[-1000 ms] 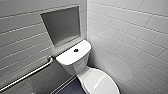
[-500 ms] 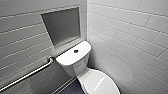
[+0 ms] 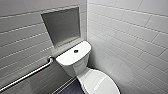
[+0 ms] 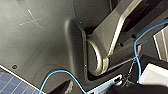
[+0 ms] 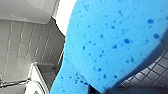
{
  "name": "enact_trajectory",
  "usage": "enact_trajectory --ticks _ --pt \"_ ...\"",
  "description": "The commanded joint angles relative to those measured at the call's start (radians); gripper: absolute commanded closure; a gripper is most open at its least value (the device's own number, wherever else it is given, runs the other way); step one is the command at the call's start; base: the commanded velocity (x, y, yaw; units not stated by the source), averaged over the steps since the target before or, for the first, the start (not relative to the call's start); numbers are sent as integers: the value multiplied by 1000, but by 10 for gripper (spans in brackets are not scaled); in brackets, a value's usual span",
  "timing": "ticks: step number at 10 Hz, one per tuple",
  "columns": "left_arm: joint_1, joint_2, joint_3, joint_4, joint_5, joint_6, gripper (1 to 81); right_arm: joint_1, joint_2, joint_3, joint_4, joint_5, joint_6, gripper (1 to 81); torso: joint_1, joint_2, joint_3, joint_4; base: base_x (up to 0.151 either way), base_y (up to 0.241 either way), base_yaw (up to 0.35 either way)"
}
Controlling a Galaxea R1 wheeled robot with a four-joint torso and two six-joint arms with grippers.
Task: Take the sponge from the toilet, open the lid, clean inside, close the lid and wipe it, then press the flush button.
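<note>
1. Head view: you see the toilet (image 3: 75, 66) in the tiled corner. The lid (image 3: 102, 83) is down over the bowl, and the flush button (image 3: 76, 51) sits in the middle of the tank top. A grab bar (image 3: 27, 75) runs along the left wall, below a recessed niche (image 3: 62, 25).
2. Left wrist view: you see the robot's own dark body and a blue cable (image 4: 135, 57). You cannot tell how the left jaws stand.
3. Right wrist view: the sponge (image 5: 112, 45) sits close to the camera, grasped in the right jaws, with dark floor tiles (image 5: 152, 72) beyond it.
</note>
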Motion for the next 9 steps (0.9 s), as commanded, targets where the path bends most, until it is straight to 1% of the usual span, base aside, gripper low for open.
enact_trajectory --ticks 1,4,5,6,7,8,9 --pt "17 28 -34 6 75 6 10 197 -4 13 -16 -181 69 811 0 0 0 0 0 0 0" --pt "17 66 -79 6 75 7 10 295 45 -10 -15 -229 101 811 0 0 0 0 0 0 0" --pt "19 71 -86 6 75 12 10 324 62 -15 -16 -247 116 811 0 0 0 54 0 0 0" --pt "19 72 -88 6 73 17 10 343 77 -22 -16 -251 126 811 0 0 -1 89 0 0 0" --pt "19 72 -88 6 73 17 10 366 86 -30 -16 -251 133 811 0 0 -1 102 0 0 0" --pt "19 74 -88 6 74 17 10 389 91 -45 -15 -251 155 811 0 0 -1 53 0 0 0" --pt "23 75 -88 6 75 17 10 416 91 -59 -15 -251 178 811 0 0 -1 77 0 0 0"
